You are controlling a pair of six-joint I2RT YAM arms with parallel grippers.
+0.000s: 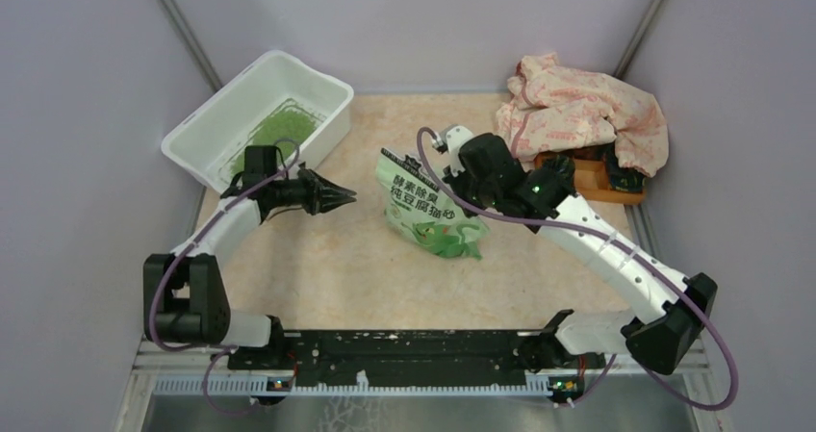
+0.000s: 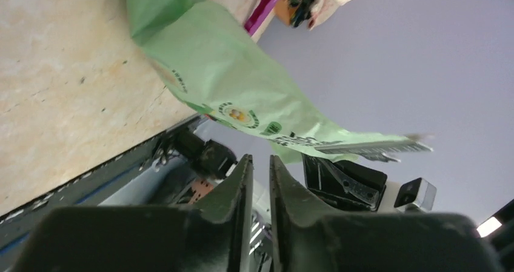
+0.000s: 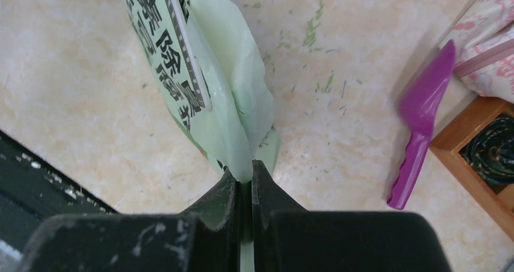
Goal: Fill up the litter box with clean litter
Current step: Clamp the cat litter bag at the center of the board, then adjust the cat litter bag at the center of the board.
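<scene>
**Two grippers, one pinch on the bag**

We see the clean litter [image 1: 279, 129] as a green patch inside the litter box [image 1: 252, 90] at the far left, just beyond the left gripper [image 1: 346, 197]. Its jaws stand a narrow slit apart and empty, pointing right from a bent arm. The right gripper [image 3: 245, 178] reaches far and left on its stretched arm, clamped on the edge of the green bag [image 1: 423, 206].
</scene>
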